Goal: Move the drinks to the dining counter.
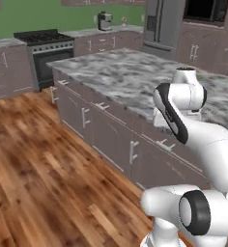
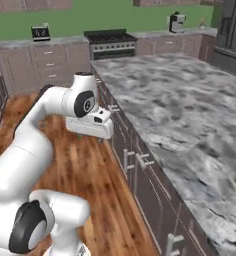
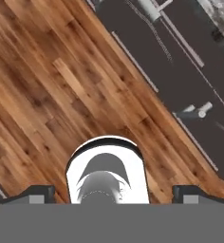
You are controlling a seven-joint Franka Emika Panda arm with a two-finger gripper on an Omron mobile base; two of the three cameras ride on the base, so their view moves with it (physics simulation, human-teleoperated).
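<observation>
Dining counter (image 2: 190,110) beside open end effector (image 3: 112,194)

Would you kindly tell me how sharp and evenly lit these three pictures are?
Left base view: even, flat light; the stove and far cabinets look soft. Right base view: the dining counter has smeared marble veins, with no glare. Hand view: the wood floor is sharpest, with no strong shadows.
</observation>
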